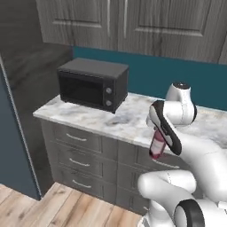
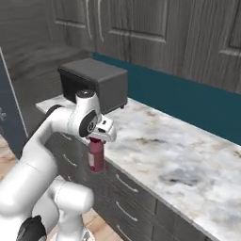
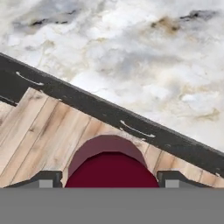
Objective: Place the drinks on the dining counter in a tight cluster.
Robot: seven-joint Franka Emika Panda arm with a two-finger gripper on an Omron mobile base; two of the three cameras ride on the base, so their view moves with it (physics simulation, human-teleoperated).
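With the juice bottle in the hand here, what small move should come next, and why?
Probably keep the grip and carry it away. The hand is shut on the juice bottle, which hangs in front of the drawers, over the wood floor, beside the marble counter with the microwave. That seems not to be the dining counter.

A marble counter (image 1: 133, 122) with grey drawers runs beyond the gripper (image 3: 109, 177), its front edge just ahead of the fingertips. A dark microwave (image 1: 93, 84) stands directly on it, off to the gripper's left and farther back. Wooden floor (image 3: 39, 127) lies beneath the gripper.
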